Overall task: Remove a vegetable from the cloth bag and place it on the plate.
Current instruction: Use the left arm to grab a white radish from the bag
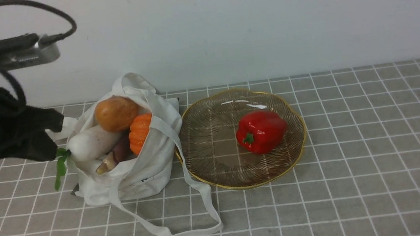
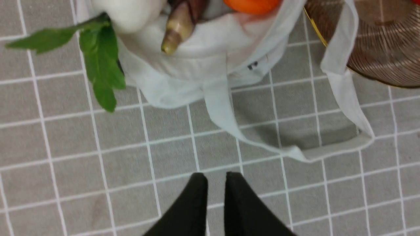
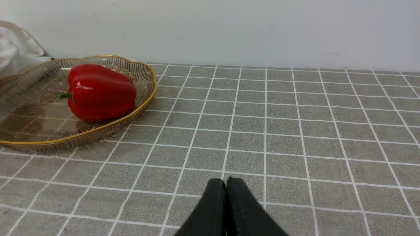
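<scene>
Two grippers hold nothing: the left gripper (image 2: pixel 215 178), nearly closed beside the cloth bag (image 1: pixel 148 168), and the right gripper (image 3: pixel 226 183), pressed together. The radish (image 1: pixel 90 143) lies in the bag's mouth; grabbing its leaves (image 1: pixel 60 166) might tear them.

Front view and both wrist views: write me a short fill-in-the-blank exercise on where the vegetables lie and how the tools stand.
1. The only vegetable on the plate is the red ____.
2. The white radish lies in the cloth ____.
3. The radish's leaves hang ____ the bag's opening.
4. The right tool's fingertips are pressed ____.

Missing words: pepper; bag; outside; together
</scene>
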Robot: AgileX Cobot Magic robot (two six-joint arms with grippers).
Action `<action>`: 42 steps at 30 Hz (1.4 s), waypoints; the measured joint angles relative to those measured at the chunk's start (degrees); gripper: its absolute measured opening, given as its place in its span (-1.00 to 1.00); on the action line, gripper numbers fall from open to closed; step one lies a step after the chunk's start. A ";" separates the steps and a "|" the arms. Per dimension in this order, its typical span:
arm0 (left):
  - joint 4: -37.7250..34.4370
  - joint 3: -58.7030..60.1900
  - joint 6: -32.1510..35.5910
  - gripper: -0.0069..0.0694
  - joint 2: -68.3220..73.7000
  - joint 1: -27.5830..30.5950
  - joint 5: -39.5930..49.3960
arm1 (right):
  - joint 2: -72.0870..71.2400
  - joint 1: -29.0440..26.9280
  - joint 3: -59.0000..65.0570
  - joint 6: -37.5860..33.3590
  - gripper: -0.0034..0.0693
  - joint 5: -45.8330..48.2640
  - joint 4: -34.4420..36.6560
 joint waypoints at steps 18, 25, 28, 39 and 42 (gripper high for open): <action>20.20 -20.35 5.10 0.27 30.00 -7.02 -0.76 | 0.00 0.00 0.00 0.00 -0.95 0.00 0.00; 23.66 -20.62 4.14 0.28 33.40 -7.02 -1.84 | 0.00 0.00 0.00 0.00 -0.95 0.00 0.00; 25.34 -20.75 0.59 0.28 34.39 -7.30 -2.78 | 0.00 0.00 0.00 0.00 -0.95 0.00 0.00; 26.43 -20.75 -2.58 0.41 37.25 -7.44 -4.22 | 0.00 0.00 0.00 0.00 -0.95 0.00 0.00; 26.67 -20.75 -2.63 0.34 37.25 -7.48 -3.85 | 0.00 0.00 0.00 0.00 -0.95 0.00 0.00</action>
